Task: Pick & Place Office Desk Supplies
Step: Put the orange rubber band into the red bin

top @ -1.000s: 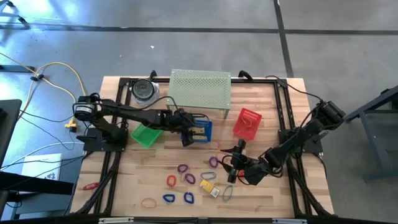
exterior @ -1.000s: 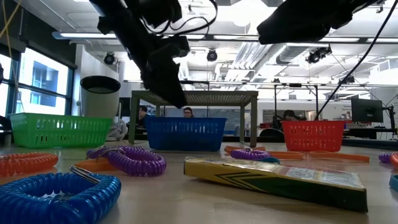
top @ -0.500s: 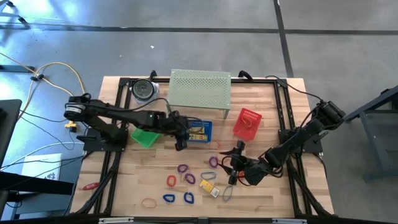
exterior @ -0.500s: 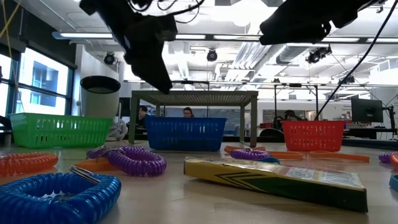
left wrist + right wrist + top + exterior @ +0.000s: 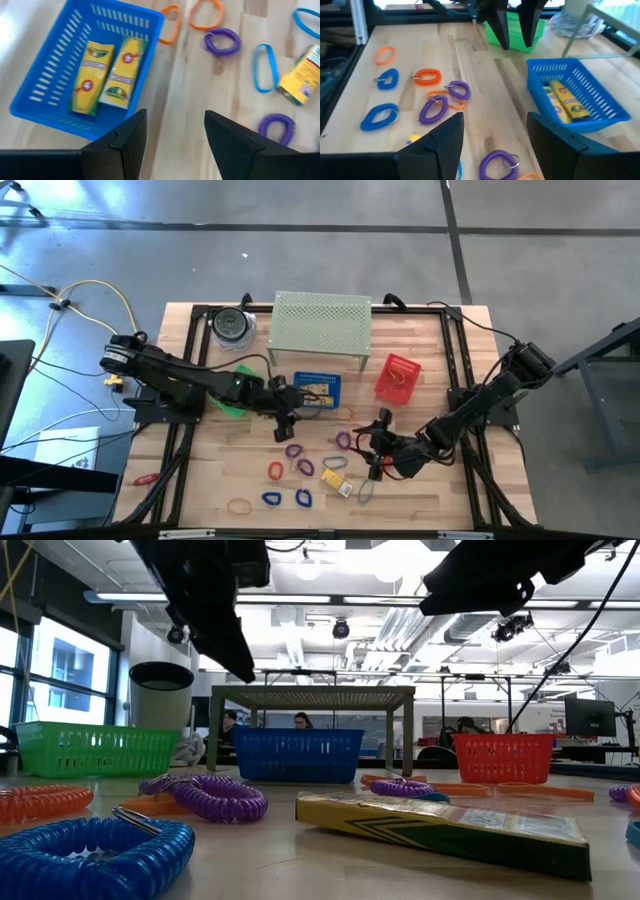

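Loose supplies lie on the near half of the wooden table (image 5: 200, 470): purple coil loops (image 5: 293, 450), an orange coil (image 5: 275, 471), blue loops (image 5: 303, 498), thin bands (image 5: 365, 490) and a yellow crayon box (image 5: 333, 477) lying flat. The blue basket (image 5: 318, 388) holds two yellow crayon boxes (image 5: 107, 75). My left gripper (image 5: 283, 423) hangs open above bare table just near-left of that basket, holding nothing. My right gripper (image 5: 375, 450) hovers open over the table right of the loops, also without anything in it; its fingers frame purple coils (image 5: 459, 90) in the right wrist view.
A green basket (image 5: 232, 398) sits under the left arm and a red basket (image 5: 397, 377) right of the blue one. A perforated metal shelf (image 5: 322, 325) and a round container (image 5: 232, 325) stand at the far edge. Black rails (image 5: 180, 470) run along the table's sides.
My left gripper has drawn back from over the blue basket toward the table's near-left, ending beside the basket's near corner, fingers still apart. The basket and the loose items have stayed where they were.
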`<state>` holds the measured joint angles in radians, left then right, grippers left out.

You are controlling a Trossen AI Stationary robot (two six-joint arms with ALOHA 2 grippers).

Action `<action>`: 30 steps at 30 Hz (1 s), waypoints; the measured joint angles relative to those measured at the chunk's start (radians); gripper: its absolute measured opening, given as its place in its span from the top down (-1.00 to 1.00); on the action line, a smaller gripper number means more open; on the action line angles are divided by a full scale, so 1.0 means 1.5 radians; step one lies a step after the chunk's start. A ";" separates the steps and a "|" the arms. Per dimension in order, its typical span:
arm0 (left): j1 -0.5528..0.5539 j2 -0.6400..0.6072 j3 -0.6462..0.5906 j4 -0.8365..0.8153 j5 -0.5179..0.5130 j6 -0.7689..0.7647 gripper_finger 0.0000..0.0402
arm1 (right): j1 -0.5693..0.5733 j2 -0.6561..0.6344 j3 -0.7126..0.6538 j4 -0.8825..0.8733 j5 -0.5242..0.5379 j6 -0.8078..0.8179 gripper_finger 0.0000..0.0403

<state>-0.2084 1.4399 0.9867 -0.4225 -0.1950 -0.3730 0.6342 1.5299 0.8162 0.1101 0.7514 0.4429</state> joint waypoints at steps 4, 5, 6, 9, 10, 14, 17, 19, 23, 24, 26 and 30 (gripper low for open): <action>-0.011 0.000 0.000 0.000 0.001 -0.011 0.05 | 0.000 0.000 0.000 0.000 -0.018 -0.001 -0.03; -0.014 0.000 0.000 0.000 0.001 -0.016 0.05 | 0.000 0.000 0.000 0.000 -0.018 -0.001 -0.03; -0.016 0.000 0.000 0.000 0.001 -0.019 0.05 | 0.000 0.000 0.000 0.000 -0.019 -0.001 -0.03; -0.029 0.000 0.000 0.000 0.001 -0.030 0.05 | 0.000 0.000 0.000 0.000 -0.029 -0.001 -0.03; -0.034 0.000 0.000 0.000 0.003 -0.031 0.05 | 0.001 0.000 0.000 0.000 -0.037 -0.001 -0.03; -0.056 0.000 0.000 0.000 0.008 -0.036 0.05 | 0.001 0.000 0.000 -0.001 -0.082 -0.012 -0.03; -0.072 0.000 0.000 0.000 0.009 -0.037 0.05 | 0.001 0.000 0.000 -0.001 -0.102 -0.019 -0.03; -0.080 0.000 0.000 0.000 0.010 -0.046 0.05 | 0.001 0.000 0.000 -0.002 -0.103 -0.019 -0.03; -0.093 0.000 0.000 0.005 0.010 -0.049 0.05 | 0.001 0.000 0.000 -0.023 -0.103 -0.019 -0.03; -0.096 0.000 0.000 0.011 0.010 -0.049 0.05 | 0.001 0.000 0.000 -0.029 -0.103 -0.018 -0.03; -0.100 0.000 0.000 0.023 0.010 -0.049 0.05 | 0.001 0.000 0.000 -0.038 -0.103 -0.003 -0.03; -0.104 0.000 0.000 0.049 0.010 -0.041 0.05 | 0.002 0.000 0.000 -0.038 -0.120 0.002 -0.03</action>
<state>-0.3643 1.4395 0.9867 -0.3485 -0.1802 -0.4352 0.6372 1.5299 0.8162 0.0525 0.5712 0.4461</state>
